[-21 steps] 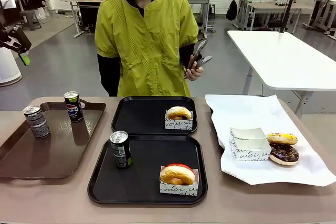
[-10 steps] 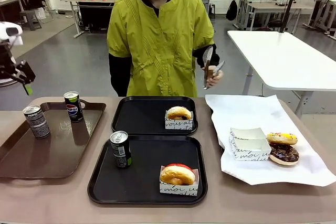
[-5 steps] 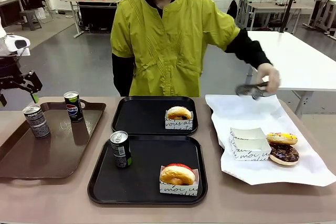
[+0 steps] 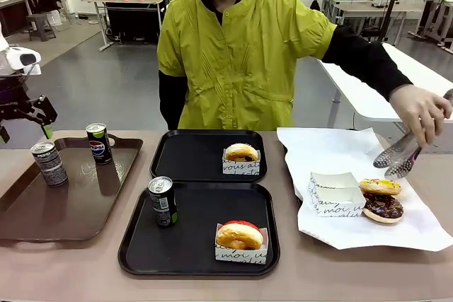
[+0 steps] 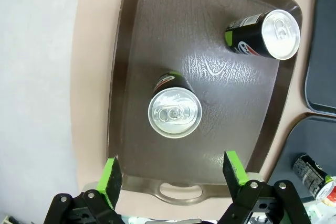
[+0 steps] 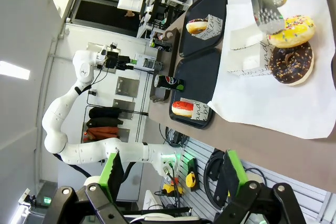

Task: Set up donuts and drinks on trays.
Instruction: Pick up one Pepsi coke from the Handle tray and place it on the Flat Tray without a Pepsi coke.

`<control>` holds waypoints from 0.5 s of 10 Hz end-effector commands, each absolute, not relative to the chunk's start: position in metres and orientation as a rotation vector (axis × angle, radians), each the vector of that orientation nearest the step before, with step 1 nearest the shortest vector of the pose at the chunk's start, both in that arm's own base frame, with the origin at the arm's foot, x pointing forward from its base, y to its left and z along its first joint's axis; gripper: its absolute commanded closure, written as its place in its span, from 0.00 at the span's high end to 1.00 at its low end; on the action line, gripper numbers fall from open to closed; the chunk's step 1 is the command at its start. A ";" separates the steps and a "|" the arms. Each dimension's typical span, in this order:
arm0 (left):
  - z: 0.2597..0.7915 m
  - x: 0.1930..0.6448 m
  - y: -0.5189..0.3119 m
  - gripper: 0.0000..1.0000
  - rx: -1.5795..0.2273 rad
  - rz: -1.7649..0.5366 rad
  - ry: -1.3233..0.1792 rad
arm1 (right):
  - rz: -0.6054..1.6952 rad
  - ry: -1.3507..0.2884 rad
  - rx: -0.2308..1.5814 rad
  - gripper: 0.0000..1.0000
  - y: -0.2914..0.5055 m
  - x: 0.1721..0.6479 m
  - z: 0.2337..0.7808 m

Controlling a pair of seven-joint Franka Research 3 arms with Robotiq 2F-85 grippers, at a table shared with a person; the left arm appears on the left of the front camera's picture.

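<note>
Two slim dark soda cans with silver tops [image 5: 174, 111] stand upright on the brown wood-grain plastic tray with handles [image 4: 42, 217], just left of the near black rectangular plastic tray [image 4: 191, 256]. That near black tray carries a third can [image 4: 162, 201] and a red-iced donut in a white paper holder [image 4: 241, 237]. The far black tray [image 4: 184, 164], just beyond it, has a golden donut in a holder [image 4: 241, 153] but no drink, so fetching a can for it looks like the step in hand.

The left gripper [image 5: 172, 174] hangs over the brown tray, fingers spread wide and empty. The next move calls for a straight descent around one can's smooth body, since it is tall and narrow and would tip easily. The right gripper [image 6: 172, 171] is likewise spread and empty.

Right of the near black tray, a person's hand [image 4: 419, 109] holds metal tongs [image 4: 396, 155] just above a yellow-iced donut [image 4: 379, 186].
</note>
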State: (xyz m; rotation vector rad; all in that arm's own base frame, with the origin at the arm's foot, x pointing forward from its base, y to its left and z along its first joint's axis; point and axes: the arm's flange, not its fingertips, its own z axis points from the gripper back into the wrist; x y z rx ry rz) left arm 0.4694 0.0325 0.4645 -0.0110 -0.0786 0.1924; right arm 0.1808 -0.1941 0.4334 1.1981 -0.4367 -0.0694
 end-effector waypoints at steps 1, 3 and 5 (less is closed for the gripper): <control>0.453 0.478 0.032 1.00 -0.029 0.094 -0.140 | -0.058 -0.463 1.218 1.00 -0.195 0.184 0.435; 0.443 0.483 0.028 1.00 -0.009 0.025 -0.195 | -0.058 -0.463 1.218 1.00 -0.195 0.184 0.435; 0.431 0.491 0.031 1.00 0.030 -0.022 -0.179 | -0.058 -0.463 1.218 1.00 -0.195 0.184 0.435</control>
